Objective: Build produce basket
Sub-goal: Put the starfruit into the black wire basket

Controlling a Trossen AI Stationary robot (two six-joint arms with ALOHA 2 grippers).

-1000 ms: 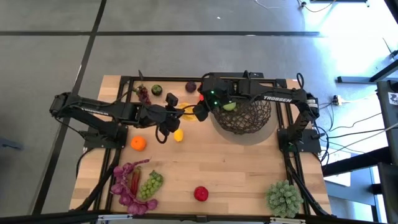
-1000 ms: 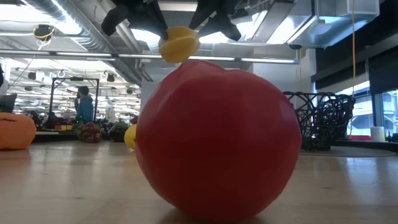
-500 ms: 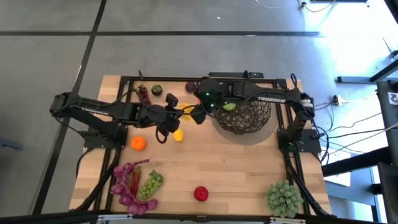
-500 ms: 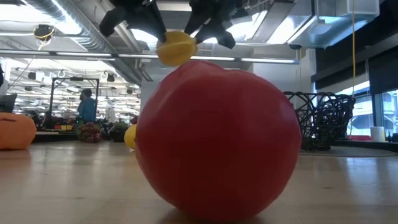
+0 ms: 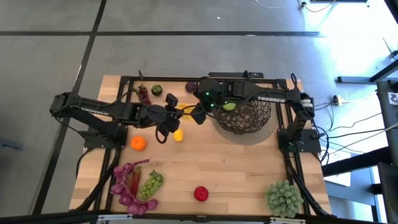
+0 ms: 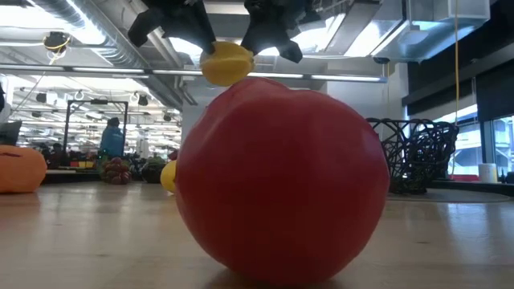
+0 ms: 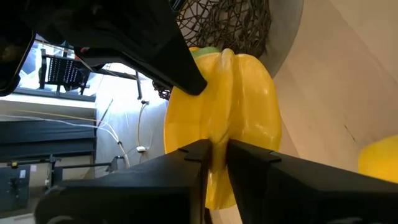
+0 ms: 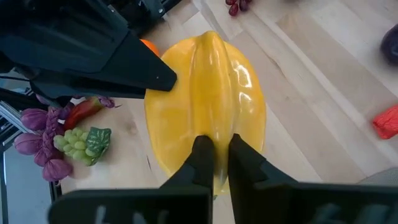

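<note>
A yellow ridged fruit (image 5: 186, 112) hangs above the table between my two grippers, just left of the dark wire basket (image 5: 244, 116). My left gripper is opening to let go of it on the left and my right gripper is shut on it from the right. The low view shows the fruit (image 6: 227, 63) high behind a red apple (image 6: 281, 177). A green piece (image 5: 229, 106) lies in the basket. On the table lie a lemon (image 5: 178, 135), an orange (image 5: 138, 144), green grapes (image 5: 151, 185), a chilli (image 5: 135, 180) and purple onions (image 5: 126, 190). My left gripper still has one raised ridge of the yellow fruit (image 7: 216, 127) between its two fingers. It comes from the table's left, slanting a little downward. The fruit is lifted clear of the table. My right gripper pinches a ridge on the fruit's opposite side (image 8: 214, 118) between its two fingers. It comes from the table's right, slanting downward. The fruit hangs between both grippers.
A spiky pale green plant ball (image 5: 285, 198) sits at the near right corner. Purple grapes (image 5: 143, 93), a dark green fruit (image 5: 156, 90), a purple fruit (image 5: 191, 86) and a red piece (image 5: 201, 98) lie along the far edge. Bare wood lies in the table's middle.
My right gripper has come a little down and toward the table's left, onto the yellow fruit that my left gripper held up. The fruit has sunk slightly and stays clear of the table.
</note>
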